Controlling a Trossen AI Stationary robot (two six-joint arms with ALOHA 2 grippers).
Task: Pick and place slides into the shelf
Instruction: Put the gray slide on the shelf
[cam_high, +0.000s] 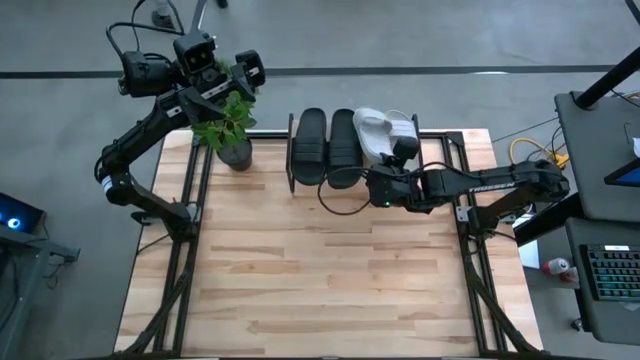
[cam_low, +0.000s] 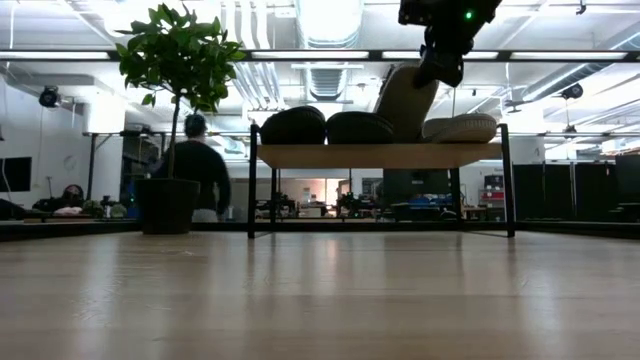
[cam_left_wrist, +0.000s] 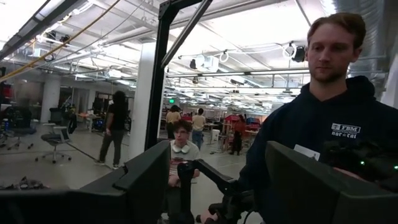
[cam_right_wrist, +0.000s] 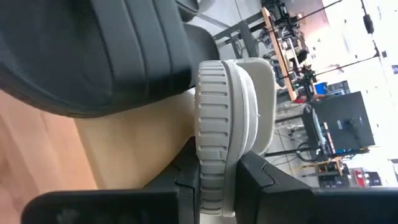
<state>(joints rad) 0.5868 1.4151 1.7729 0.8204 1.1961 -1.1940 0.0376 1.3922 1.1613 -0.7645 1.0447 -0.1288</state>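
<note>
Four slides sat on the low plank-topped, black-framed shelf (cam_high: 440, 146): the black pair (cam_high: 325, 148) lay flat, one pale grey slide (cam_low: 460, 128) lay flat at the far end. I held the last ribbed grey slide (cam_right_wrist: 222, 137) on edge, right gripper (cam_right_wrist: 219, 186) clamped on its sole, presumably to drop it into the remaining gap. Left gripper (cam_high: 215, 62) waited released above the potted plant (cam_high: 230, 125).

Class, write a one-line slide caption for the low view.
Right tool tilts a pale slide on edge on the shelf, between two black slides and another pale slide.
</note>
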